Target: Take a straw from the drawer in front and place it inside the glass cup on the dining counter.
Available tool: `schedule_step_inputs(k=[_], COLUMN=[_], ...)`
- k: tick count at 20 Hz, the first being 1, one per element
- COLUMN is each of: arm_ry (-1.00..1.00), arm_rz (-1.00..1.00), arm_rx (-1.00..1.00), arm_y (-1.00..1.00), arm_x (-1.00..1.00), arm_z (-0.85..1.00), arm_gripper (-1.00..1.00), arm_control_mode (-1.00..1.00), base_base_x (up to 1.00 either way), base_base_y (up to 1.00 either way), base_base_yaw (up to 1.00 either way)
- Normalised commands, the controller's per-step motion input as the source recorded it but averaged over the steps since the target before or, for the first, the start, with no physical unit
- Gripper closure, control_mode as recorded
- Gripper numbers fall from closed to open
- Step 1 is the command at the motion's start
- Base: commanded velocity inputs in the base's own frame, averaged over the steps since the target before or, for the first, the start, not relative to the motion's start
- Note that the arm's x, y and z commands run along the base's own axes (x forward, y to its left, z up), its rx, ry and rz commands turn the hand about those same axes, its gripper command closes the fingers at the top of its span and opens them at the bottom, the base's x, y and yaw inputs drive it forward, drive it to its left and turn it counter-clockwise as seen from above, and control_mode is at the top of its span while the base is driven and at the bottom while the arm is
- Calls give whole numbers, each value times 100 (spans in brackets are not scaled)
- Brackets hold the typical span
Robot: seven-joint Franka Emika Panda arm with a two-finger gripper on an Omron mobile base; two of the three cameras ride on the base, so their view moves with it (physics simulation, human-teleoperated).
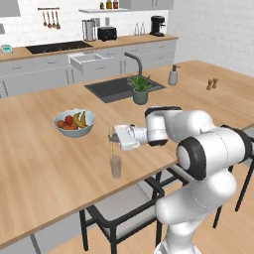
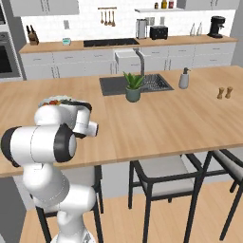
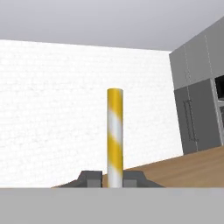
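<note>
Gripper (image 1: 112, 139) clamped on the straw (image 1: 110, 143), held upright between the fingertips (image 3: 90, 178), yellow-and-white striped in the hand view. Straight below, the glass cup (image 1: 116, 167) standing on the worktop (image 1: 44, 168), the straw's lower end at or just inside its rim. Beyond the gripper to the left, the fruit bowl (image 1: 74, 123). Far behind, the drawer (image 1: 92, 63) pulled open.
</note>
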Motion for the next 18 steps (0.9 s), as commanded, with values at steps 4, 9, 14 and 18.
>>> schedule_step_inputs(k=[4, 9, 14, 18], arm_ry=[-4, 0, 0, 0], arm_rz=[0, 0, 0, 0], arm_rx=[0, 0, 0, 0], arm_y=[0, 0, 0, 0], arm_x=[0, -24, -29, 0], arm_z=[0, 2, 15, 40], arm_gripper=[100, 100, 100, 100], arm_control_mode=[-100, -100, -100, -100], base_base_x=[0, 0, 0, 0], base_base_y=[0, 0, 0, 0], base_base_yaw=[0, 0, 0, 0])
